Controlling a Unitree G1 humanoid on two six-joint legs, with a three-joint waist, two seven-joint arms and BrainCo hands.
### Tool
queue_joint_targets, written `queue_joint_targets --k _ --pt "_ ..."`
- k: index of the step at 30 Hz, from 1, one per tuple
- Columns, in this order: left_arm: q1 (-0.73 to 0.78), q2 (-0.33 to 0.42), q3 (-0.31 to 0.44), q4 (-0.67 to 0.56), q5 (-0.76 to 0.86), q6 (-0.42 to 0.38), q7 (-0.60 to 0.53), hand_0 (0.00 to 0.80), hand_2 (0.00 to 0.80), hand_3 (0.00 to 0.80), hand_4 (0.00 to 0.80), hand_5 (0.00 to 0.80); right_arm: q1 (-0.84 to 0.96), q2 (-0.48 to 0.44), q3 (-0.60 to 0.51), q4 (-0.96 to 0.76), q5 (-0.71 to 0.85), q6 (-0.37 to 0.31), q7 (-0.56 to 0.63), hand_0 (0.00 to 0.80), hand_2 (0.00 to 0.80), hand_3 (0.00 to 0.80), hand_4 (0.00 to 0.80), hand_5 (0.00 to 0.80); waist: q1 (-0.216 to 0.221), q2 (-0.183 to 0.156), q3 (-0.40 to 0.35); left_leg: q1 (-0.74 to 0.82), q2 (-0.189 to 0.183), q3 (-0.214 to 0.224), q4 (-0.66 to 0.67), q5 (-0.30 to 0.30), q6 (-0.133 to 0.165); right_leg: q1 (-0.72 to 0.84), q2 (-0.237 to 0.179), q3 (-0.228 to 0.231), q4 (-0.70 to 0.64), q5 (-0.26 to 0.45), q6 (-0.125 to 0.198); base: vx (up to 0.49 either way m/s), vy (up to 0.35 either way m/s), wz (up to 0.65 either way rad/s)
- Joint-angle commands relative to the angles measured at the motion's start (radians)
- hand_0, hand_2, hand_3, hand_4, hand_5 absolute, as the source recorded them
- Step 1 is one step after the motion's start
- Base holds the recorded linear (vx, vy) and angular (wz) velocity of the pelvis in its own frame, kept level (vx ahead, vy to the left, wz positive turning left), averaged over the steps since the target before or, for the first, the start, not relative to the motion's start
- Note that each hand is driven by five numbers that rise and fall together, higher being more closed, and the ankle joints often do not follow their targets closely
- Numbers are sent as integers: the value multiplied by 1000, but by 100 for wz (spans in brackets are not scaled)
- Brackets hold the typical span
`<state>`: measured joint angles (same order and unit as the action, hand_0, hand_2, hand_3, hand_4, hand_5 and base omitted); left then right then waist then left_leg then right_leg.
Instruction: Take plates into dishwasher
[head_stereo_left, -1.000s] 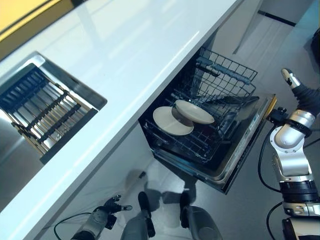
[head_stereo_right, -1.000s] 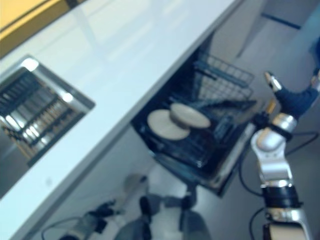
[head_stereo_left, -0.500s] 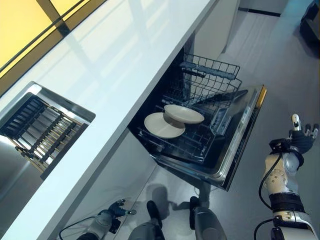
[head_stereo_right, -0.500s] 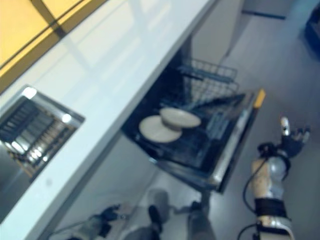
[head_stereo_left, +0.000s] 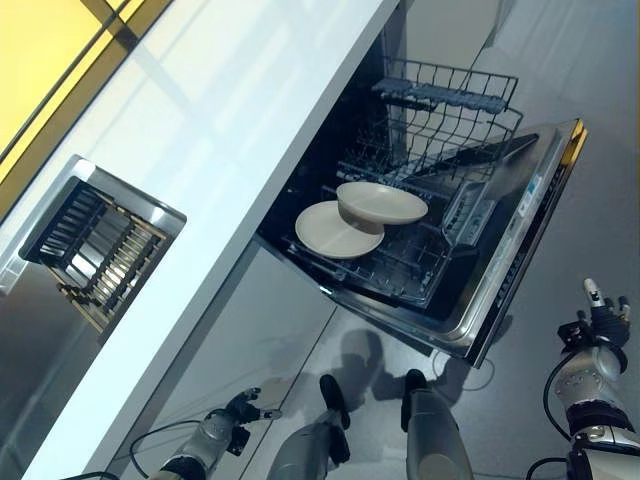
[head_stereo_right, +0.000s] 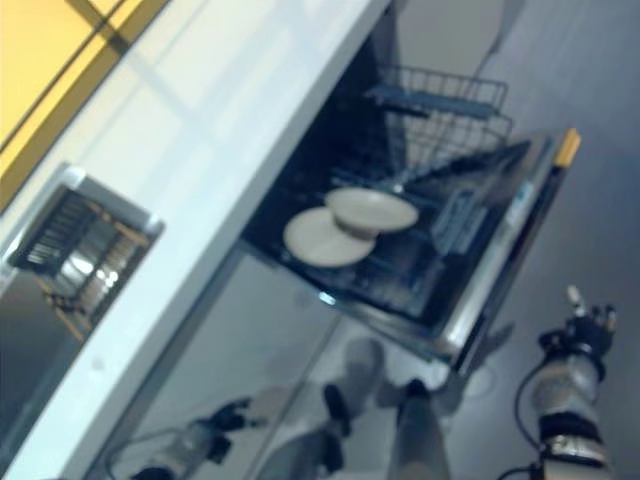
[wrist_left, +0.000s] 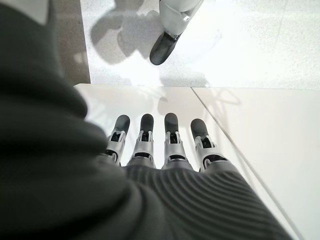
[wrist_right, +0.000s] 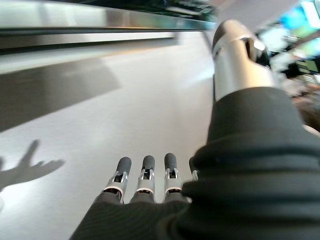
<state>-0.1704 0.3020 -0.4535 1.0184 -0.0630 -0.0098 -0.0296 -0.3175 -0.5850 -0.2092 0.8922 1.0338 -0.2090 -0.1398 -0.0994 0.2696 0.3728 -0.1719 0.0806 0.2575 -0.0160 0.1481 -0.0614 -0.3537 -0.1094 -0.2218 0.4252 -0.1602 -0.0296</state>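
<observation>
Two beige plates lie in the lower rack (head_stereo_left: 400, 275) of the open dishwasher (head_stereo_left: 500, 270). The flat plate (head_stereo_left: 330, 230) lies low on the wires, on the side near the counter. The second plate (head_stereo_left: 381, 203) is deeper, more like a shallow bowl, and it sits a little higher; its edge overlaps the flat plate, so the two are touching. Both are lying more or less flat, not standing upright between the wires. The rack is pulled out over the lowered door (head_stereo_left: 520, 250), which has a yellow corner at its far end. Behind the plates the upper rack (head_stereo_left: 445, 100) of dark wire is also pulled out, and nothing shows in it.

No hand holds a plate. The right hand (head_stereo_left: 603, 312) hangs low beside the door, well apart from the rack, above the grey floor (head_stereo_left: 590, 210). In its wrist view the fingers (wrist_right: 145, 172) are straight and spread a little, with nothing between them, and only the floor lies under them. The left hand (head_stereo_left: 243, 409) hangs low under the white counter (head_stereo_left: 200, 130), near the white cabinet front (head_stereo_left: 260, 330). In its wrist view the fingers (wrist_left: 170, 135) are straight side by side, empty, pointing at a white surface.

The counter runs across the scene above the dishwasher. Set into it, well apart from the dishwasher, is a steel sink (head_stereo_left: 40, 300) with a slatted drainer (head_stereo_left: 95, 250) resting across it. Beyond the counter there is a yellow wall (head_stereo_left: 35, 50) with a dark band.
</observation>
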Motion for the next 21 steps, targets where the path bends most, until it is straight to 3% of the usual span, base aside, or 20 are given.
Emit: queue_joint_targets --k 1,9,21 --pt "-37 39 -2 -33 -8 16 -8 0 0 0 0 0 -90 -5 43 24 -13 40 98 0 0 0 0 0 9 -70 32 12 -99 -8 86 -174 51 139 53 -75 -209 -13 -29 -5 -62 8" --pt "-57 43 -18 -48 -1 38 -21 0 0 0 0 0 -156 44 124 38 -71 107 165 0 0 0 0 0 26 -80 39 -8 -93 -21 106 -171 50 122 57 -80 -198 -13 -33 0 -45 7" --pt "-50 40 -22 -42 -3 38 -24 0 0 0 0 0 -181 93 180 15 -79 140 290 0 0 0 0 0 38 -86 37 -28 -86 -29 131 -167 46 111 59 -79 -187 -14 -39 0 0 0"
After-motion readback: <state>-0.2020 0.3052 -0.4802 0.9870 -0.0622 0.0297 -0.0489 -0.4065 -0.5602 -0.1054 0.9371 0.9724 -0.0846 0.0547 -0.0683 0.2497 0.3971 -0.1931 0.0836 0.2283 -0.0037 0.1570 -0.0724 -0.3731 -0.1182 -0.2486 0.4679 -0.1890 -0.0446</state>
